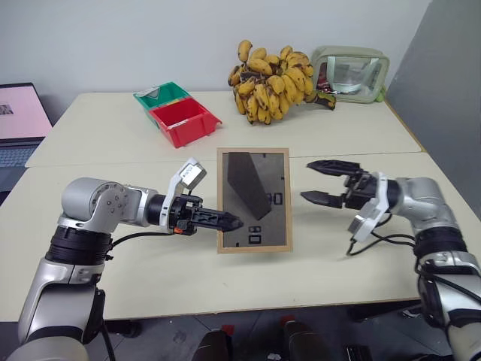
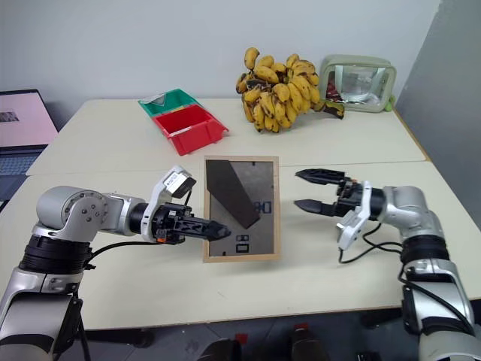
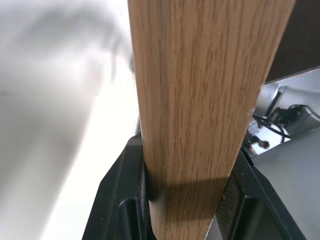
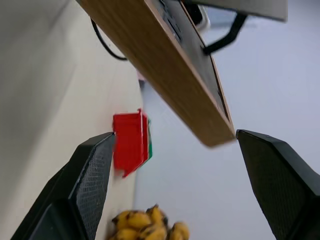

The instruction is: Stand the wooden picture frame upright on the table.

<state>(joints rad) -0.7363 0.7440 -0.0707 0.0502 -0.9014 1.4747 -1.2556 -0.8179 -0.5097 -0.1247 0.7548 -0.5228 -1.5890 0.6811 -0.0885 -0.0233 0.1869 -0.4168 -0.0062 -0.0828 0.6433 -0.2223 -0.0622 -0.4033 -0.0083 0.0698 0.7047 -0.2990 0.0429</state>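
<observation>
The left tool (image 1: 225,220) is clamping the picture frame's (image 1: 253,199) left edge, holding it back-up above the surface (image 1: 323,135), apparently for standing, while the right tool (image 1: 322,180) is waiting open beside it.

The open laptop with a pink-lit screen (image 1: 19,120) is cut by the picture's edge, and the small black fittings on the light-wood picture frame's dark grey-brown back (image 1: 253,200) stay unclear — too small.

Bright even light, soft shadows; left wrist view's background blurred.
</observation>
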